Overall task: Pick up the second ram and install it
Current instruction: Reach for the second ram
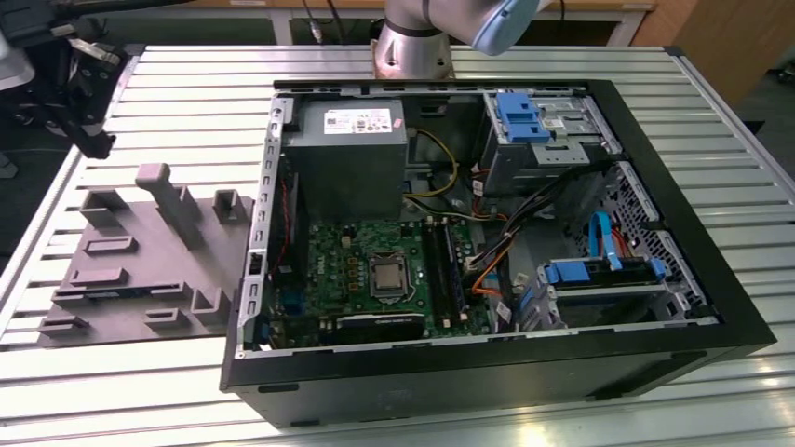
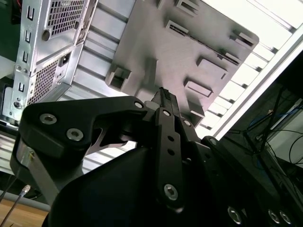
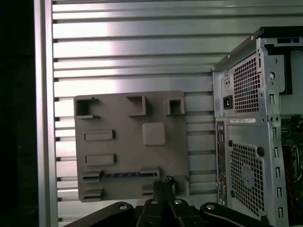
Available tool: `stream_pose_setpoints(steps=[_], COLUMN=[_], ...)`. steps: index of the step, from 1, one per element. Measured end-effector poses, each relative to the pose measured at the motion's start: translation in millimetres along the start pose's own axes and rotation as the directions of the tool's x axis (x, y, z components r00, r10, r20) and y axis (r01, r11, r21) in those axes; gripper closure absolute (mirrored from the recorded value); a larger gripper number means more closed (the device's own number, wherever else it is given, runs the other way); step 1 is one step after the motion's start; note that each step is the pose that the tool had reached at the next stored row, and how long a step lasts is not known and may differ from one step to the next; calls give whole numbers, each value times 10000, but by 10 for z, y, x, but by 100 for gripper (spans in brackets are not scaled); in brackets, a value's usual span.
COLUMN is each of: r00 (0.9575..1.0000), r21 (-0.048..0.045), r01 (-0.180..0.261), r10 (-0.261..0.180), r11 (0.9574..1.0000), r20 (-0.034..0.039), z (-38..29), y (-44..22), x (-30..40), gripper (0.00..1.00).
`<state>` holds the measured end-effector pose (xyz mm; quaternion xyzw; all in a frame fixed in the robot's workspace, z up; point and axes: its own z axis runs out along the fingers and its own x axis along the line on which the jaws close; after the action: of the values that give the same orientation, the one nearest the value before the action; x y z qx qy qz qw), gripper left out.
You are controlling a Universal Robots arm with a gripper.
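First wrist view is showing the second ram [image 3: 120, 174] lying as a thin dark strip in a slot of the grey holder tray [image 3: 123, 151], stretching between two raised blocks in the row closest to the gripper [image 3: 168, 181]. Nothing is touching the strip. The gripper's tips are sitting near one end of it, over the tray's edge, and they are hanging well above it.

In both wrist views the jaws are pressing together with nothing between them, and in the second wrist view the gripper [image 2: 164, 97] is pointing towards the tray [image 2: 161, 42].

In the exterior view the gripper [image 1: 95, 142] is hanging over the slatted metal table [image 1: 186, 93] at the exterior view's left, beyond the tray [image 1: 137, 307].

Beside the tray the open computer case [image 1: 497, 391] is lying on its side, showing the green motherboard [image 1: 360, 251], its long black slots [image 1: 441, 265], a grey power supply [image 1: 348, 168] and blue drive brackets [image 1: 522, 116].

A white sticker [image 1: 360, 119] is sitting on the power supply, and a pale label strip [image 3: 242, 120] is running across the case's rear panel [image 3: 246, 165]. The print on both is too small to make out.
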<state>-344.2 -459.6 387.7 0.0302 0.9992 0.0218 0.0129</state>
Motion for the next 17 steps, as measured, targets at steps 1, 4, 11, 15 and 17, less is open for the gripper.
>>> stream_pose_setpoints(steps=[1, 4, 11, 15, 17], r00=[10000, 10000, 10000, 10000, 10000], r21=[0, 1, 0, 1, 0], r01=[0, 2, 7, 10, 11], r10=[0, -2, -7, -10, -11], r11=[10000, 10000, 10000, 10000, 10000], r20=[0, -1, -1, -1, -1], z=[0, -1, -1, -1, -1], y=[-3, -13, -35, -49, -55], x=[2, 9, 29, 40, 46], gripper=[89, 89, 89, 89, 89])
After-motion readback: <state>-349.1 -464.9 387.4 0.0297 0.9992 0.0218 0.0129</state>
